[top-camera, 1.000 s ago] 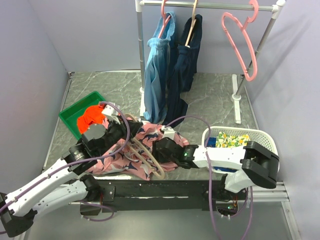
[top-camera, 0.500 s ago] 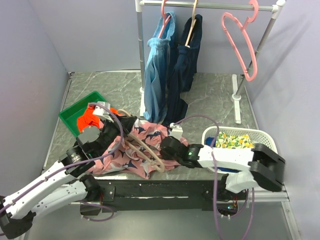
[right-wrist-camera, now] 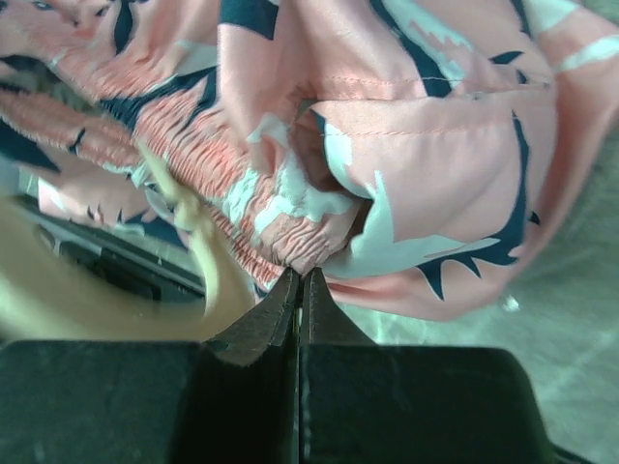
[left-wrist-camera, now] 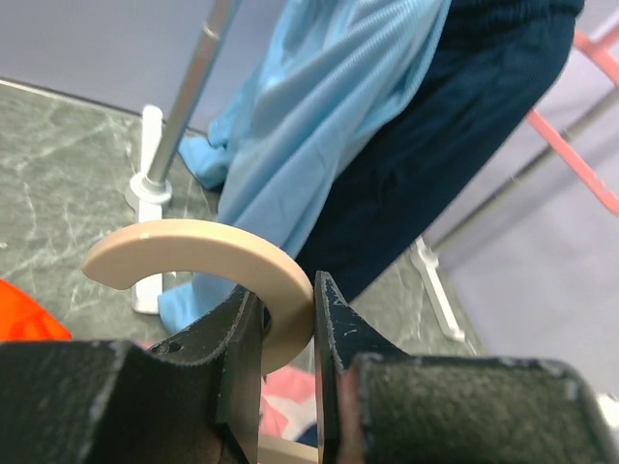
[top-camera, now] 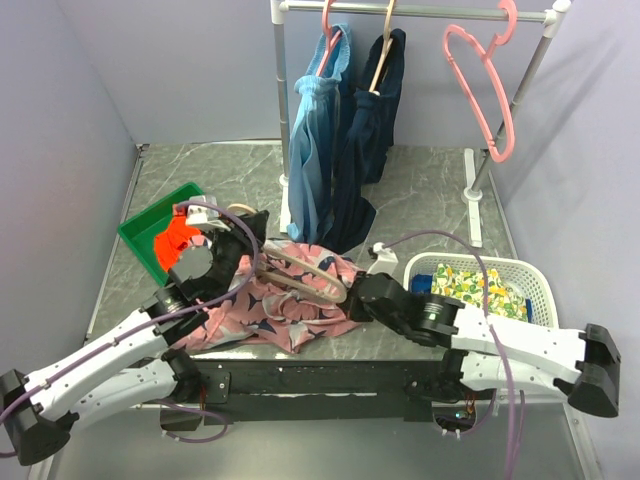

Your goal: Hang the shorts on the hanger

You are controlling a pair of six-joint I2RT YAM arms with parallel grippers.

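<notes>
- The left gripper (left-wrist-camera: 286,327) pinches the hook of the hanger (left-wrist-camera: 198,242).
- The right gripper (right-wrist-camera: 298,282) is pressed together on a fold of the shorts (right-wrist-camera: 435,145), by the gathered waistband.
- The hanger's loop has swung up across the shorts since half a second ago, and the right arm has stretched out rightward.
- The shorts lie bunched at the near edge of the table (top-camera: 420,200).
- The left fingers hide the hanger's body, and the hanger is a beige blur in the right wrist view.
</notes>
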